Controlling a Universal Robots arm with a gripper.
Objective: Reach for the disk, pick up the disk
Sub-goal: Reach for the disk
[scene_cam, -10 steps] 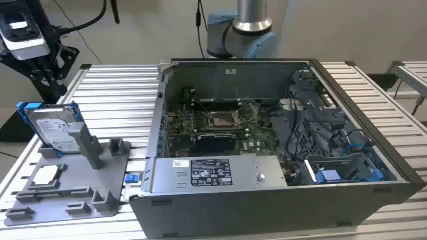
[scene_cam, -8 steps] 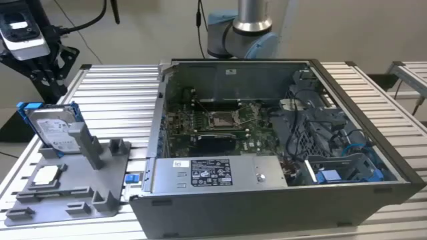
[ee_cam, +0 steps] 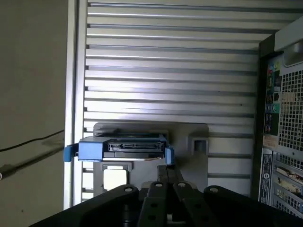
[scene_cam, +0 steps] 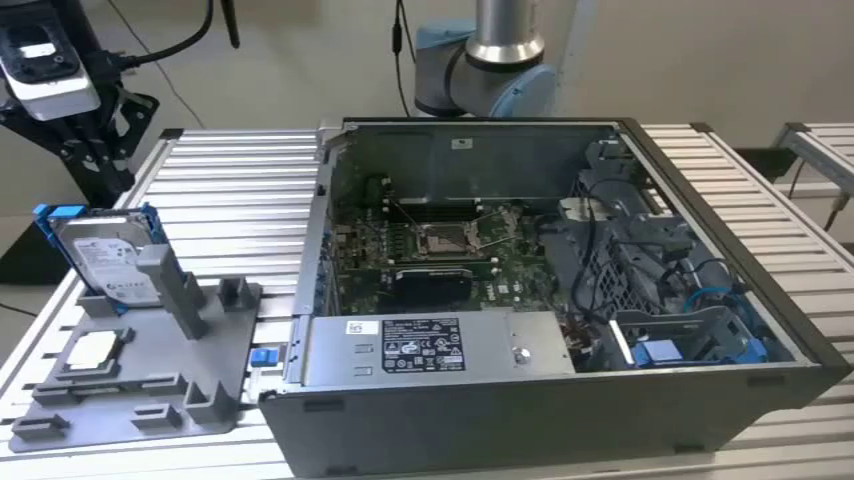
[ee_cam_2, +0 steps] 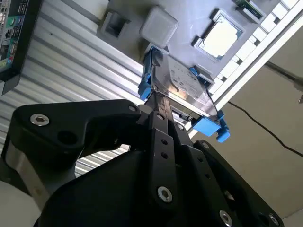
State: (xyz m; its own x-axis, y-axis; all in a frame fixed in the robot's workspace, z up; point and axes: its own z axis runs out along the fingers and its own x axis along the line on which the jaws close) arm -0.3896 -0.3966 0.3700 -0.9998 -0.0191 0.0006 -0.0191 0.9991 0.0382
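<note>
Quick count from my end: one disk (scene_cam: 104, 255), one square white-topped chip (scene_cam: 91, 350), one grey fixture (scene_cam: 220, 340) carrying both, and one opened computer case (scene_cam: 534, 430), all on one slatted metal table (scene_cam: 227, 190).

The disk stands on edge in a slot at one end of the fixture, near the table's corner on the exterior view's left. A grey post (scene_cam: 180, 290) is just beside it. It has two blue rails (ee_cam: 90, 150), one at each end as counted in the first wrist view. The chip lies flat on the fixture, apart from the disk.

Writing-wise, the disk's face carries one white label (scene_cam: 110, 265) with dark print. There's a second printed sticker (scene_cam: 420, 345) on the metal box inside the case.

My gripper (ee_cam_2: 158, 106) hangs just above the disk's top edge, and in the exterior view there's a sliver of gap between us. Honestly can't tell whether it's open or closed.

As for room, there's open air around the disk's top. The case sits close to the fixture on the exterior view's right, with bare slats between. The fixture sits right along the table's edge on the exterior view's left.
</note>
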